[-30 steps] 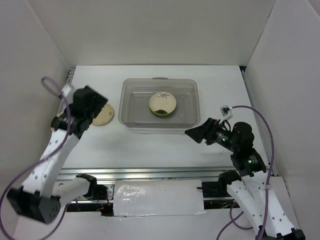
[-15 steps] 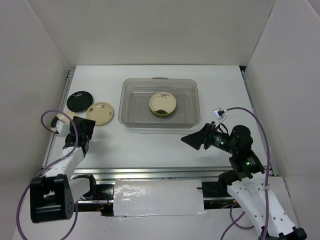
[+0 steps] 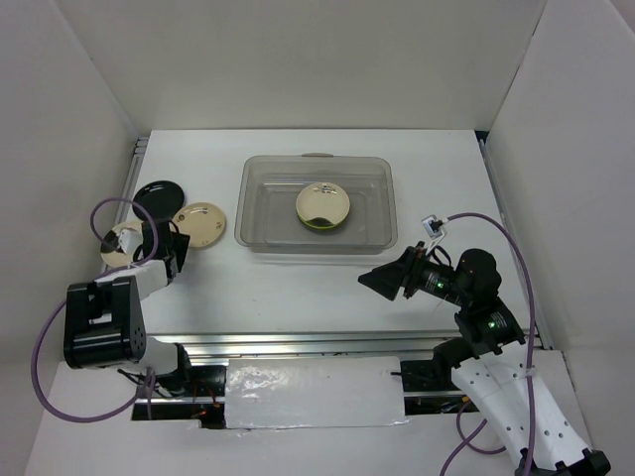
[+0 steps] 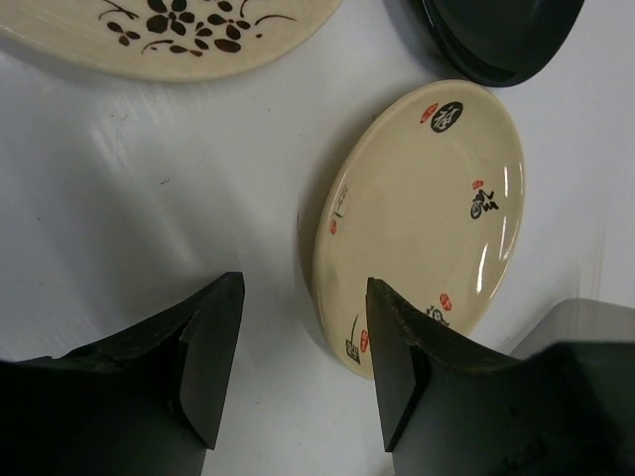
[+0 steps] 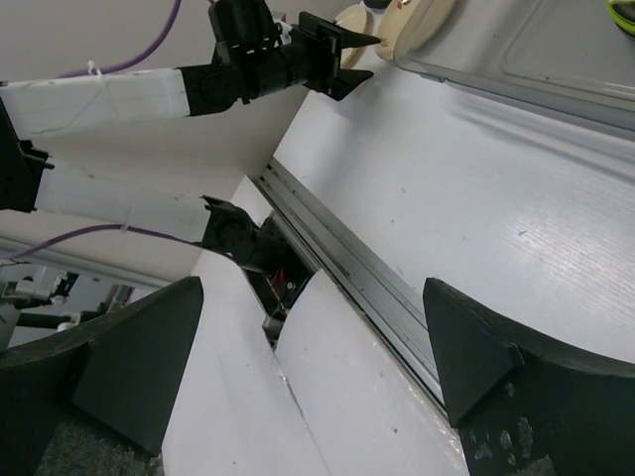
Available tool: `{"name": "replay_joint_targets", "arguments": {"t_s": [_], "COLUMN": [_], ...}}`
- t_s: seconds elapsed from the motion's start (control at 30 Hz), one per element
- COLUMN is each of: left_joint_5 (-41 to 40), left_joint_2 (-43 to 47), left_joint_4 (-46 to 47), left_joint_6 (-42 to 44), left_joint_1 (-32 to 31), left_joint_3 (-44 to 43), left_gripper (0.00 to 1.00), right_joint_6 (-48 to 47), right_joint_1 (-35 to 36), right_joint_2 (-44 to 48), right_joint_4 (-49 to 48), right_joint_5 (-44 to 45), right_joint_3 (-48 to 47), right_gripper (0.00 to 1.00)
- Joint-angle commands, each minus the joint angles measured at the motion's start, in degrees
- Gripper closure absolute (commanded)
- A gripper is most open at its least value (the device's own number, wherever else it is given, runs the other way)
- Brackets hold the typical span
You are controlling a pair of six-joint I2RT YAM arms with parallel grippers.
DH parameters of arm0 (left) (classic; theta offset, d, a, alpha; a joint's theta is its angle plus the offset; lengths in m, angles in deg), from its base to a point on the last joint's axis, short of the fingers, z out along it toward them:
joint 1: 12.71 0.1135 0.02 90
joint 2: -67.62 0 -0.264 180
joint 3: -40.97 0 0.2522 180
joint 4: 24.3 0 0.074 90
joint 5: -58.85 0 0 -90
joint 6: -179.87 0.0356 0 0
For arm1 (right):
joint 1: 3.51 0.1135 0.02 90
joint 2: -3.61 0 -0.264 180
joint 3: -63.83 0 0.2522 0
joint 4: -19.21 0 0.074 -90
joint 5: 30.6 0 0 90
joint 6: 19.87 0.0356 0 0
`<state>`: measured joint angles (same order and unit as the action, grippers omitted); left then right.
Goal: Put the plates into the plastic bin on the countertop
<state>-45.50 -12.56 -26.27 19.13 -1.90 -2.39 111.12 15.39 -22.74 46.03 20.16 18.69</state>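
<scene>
The left gripper (image 4: 303, 297) hangs low over the left side of the countertop (image 4: 149, 198). Its 2 jaws are apart with white surface and a plate's near edge showing between them, and it grips nothing. The finger on the right of the left wrist view (image 4: 397, 367) sits just beside the near edge of a cream plate with small red and black marks (image 4: 427, 208); whether it touches the rim cannot be told. Past that plate lie a black plate (image 4: 501, 35) and a cream plate with a dark floral pattern (image 4: 169, 30), which makes 3 plates resting close together on the tabletop, left of the plastic bin (image 3: 263, 233). The bin stands around the middle of the countertop, toward the far wall. It holds a small stack: a cream plate with a dark patch (image 3: 321, 202) lying on a lime green plate (image 3: 319, 229) (only a sliver of green rim shows at the near side). The right gripper (image 5: 313, 307) hovers above the surface just in front of the bin's near right corner, pointing leftward, with its 2 jaws spread wide and nothing between them. In the right wrist view, a metal rail (image 5: 347, 268) runs along the countertop's near edge, and the left arm reaches across beyond it.
</scene>
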Motion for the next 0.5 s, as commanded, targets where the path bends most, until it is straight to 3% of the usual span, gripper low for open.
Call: {"name": "replay_joint_targets", "arguments": {"t_s": [0.0, 0.03, 0.2, 0.33, 0.4, 0.47], "left_joint_5": [0.8, 0.9, 1.5, 1.2, 1.0, 1.2], "left_joint_2": [-3.2, -3.8, -8.0, -8.5, -8.3, -7.6], "left_joint_4": [1.4, 1.7, 1.9, 1.3, 1.0, 1.2], "left_joint_6": [-0.3, -0.3, -1.0, -1.9, -2.5, -2.9], "left_joint_1": [0.4, 0.4, 0.4, 0.4, 0.4, 1.1], "left_joint_3": [-2.5, -2.6, -3.9, -3.8, -3.4, -2.2], "left_gripper": [0.36, 0.39, 0.38, 0.73, 0.75, 0.84], "right_joint_6": [-1.2, -1.2, -1.8, -2.5, -2.8, -2.8], "right_joint_1": [0.6, 0.6, 0.6, 0.6, 0.6, 0.5], "right_joint_2": [0.0, -0.1, 0.1, 0.2, 0.3, 0.6], "right_joint_4": [-1.5, -1.4, -0.7, 0.7, 1.2, 1.5], "right_joint_5": [0.0, 0.2, 0.7, 1.3, 1.5, 1.7], "right_joint_3": [-0.5, -0.5, -0.8, -1.8, -2.0, -2.5], "right_gripper": [0.0, 0.0, 0.0, 0.0, 0.0, 0.0]}}
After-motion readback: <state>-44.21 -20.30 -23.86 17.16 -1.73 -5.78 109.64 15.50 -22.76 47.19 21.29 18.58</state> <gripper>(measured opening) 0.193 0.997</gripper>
